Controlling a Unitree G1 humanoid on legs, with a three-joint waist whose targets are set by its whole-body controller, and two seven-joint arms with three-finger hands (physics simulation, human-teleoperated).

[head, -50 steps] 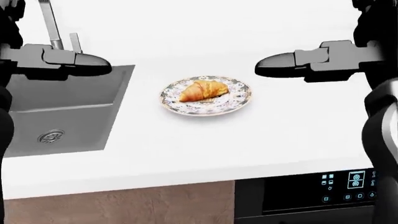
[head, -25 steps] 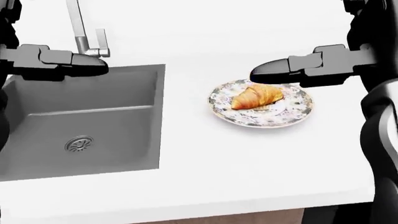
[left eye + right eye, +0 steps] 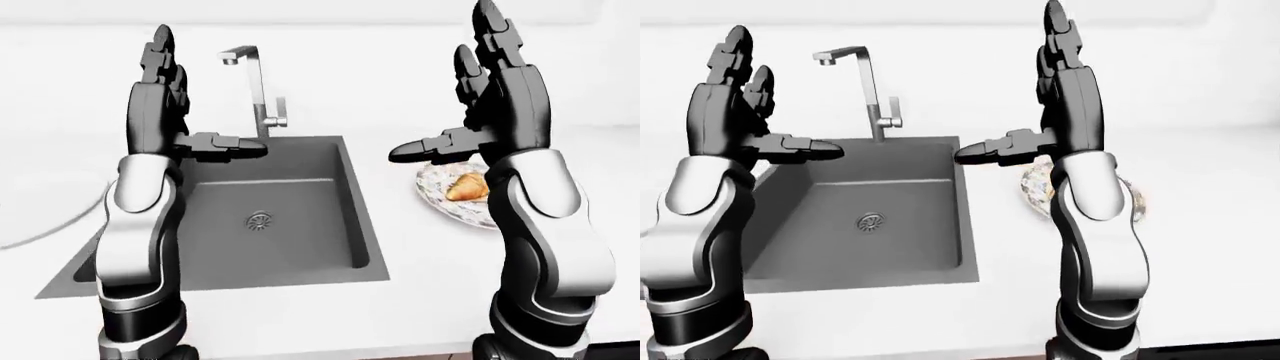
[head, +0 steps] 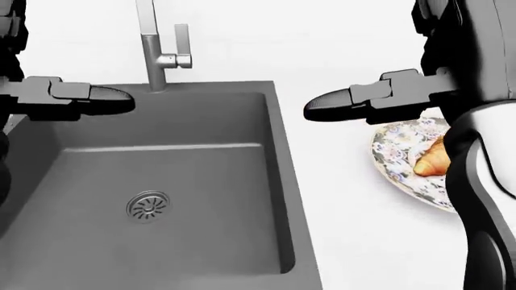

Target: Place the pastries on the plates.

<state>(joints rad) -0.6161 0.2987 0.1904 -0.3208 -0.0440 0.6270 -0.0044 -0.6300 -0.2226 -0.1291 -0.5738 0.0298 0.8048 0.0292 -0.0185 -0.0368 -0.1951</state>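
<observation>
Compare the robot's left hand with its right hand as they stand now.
The black three-fingered left hand is raised over the grey steel sink's left part, its thumb pointing toward the chrome faucet. The black three-fingered right hand is raised higher, over the white counter, its forearm partly hiding the patterned plate and the golden croissant. Both are open, fingers up, holding nothing.

Between the raised left hand and right hand the air stands open above the sink. The faucet rises at the basin's top edge, the one tall obstacle. In the left-eye view the right forearm hides part of the plate; bare tabletop lies below the basin
</observation>
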